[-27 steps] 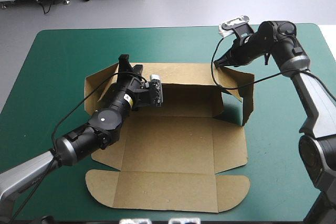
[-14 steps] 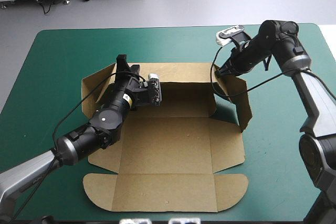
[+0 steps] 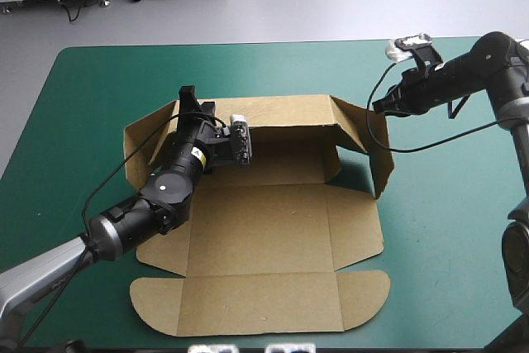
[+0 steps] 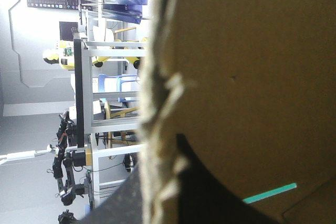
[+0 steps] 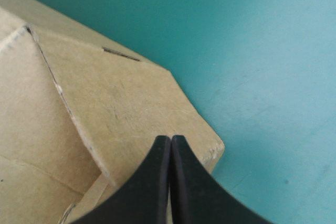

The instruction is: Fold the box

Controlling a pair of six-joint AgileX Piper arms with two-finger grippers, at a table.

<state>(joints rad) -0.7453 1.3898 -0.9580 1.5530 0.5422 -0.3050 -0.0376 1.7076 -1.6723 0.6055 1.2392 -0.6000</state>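
Note:
The brown box [image 3: 264, 229] lies spread on the teal-green cover [image 3: 99, 88], its back wall [image 3: 281, 113] and right side wall [image 3: 376, 150] raised. My left gripper [image 3: 197, 109] is at the back wall's left end, shut on the board. In the left wrist view the board's edge [image 4: 157, 77] runs up between the black fingers of that gripper [image 4: 157, 156]. My right gripper [image 3: 378, 107] hovers by the right wall's top far corner, shut, with nothing between its fingers. From the right wrist, the same gripper [image 5: 171, 138] points over that corner of the box [image 5: 121, 98].
The box's lid panel [image 3: 260, 303] with rounded side tabs lies flat toward the table's front edge. A left side flap [image 3: 140, 142] stands partly raised behind my left arm. Bare cover [image 5: 252, 51] stretches right of the box.
My right gripper has drawn back to the right, off the right side wall, which now stands on its own. The box has slid slightly left with my left gripper.

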